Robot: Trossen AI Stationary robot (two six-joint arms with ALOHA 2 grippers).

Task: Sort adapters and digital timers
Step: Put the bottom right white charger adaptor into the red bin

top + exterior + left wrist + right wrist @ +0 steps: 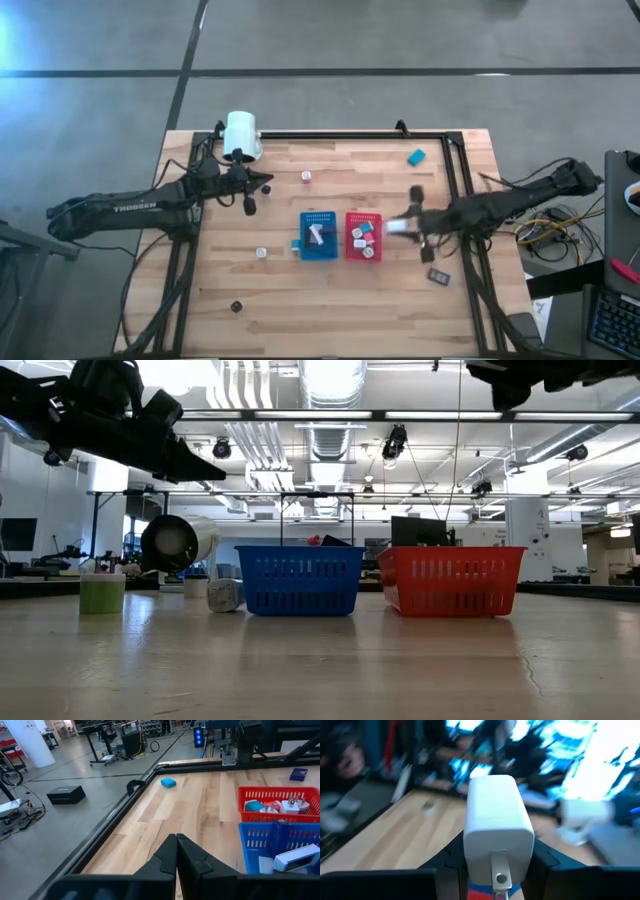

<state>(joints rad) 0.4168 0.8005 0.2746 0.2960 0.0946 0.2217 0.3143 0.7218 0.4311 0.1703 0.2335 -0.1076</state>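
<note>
So the right gripper [495, 870] has its jaws clamped on a chunky white cube-shaped adapter [497, 827] with a metal prong poking out toward the camera, and in the high view that gripper [400, 226] sits just right of centre, right beside the red plastic slotted basket [351, 252]. That basket already has a few white adapters [360, 233] and something teal in it, and the blue plastic slotted basket [304, 251] just off its left side holds a pale flat piece, looks like a white digital timer [318, 234]. Left gripper [176, 851] has its jaws pressed flat together holding nothing, hanging over the upper left part of the wooden slatted desk [330, 300] near the big white cylinder [241, 133]. Loose stuff in the high view: a teal flat timer [416, 156] up at the upper right, a dark grey flat timer [437, 274] lower right of the red basket, a tiny white adapter [306, 176] above the baskets, another one [261, 254] left of the blue basket, and a small dark piece [237, 307] at lower left that I can't identify.
</note>
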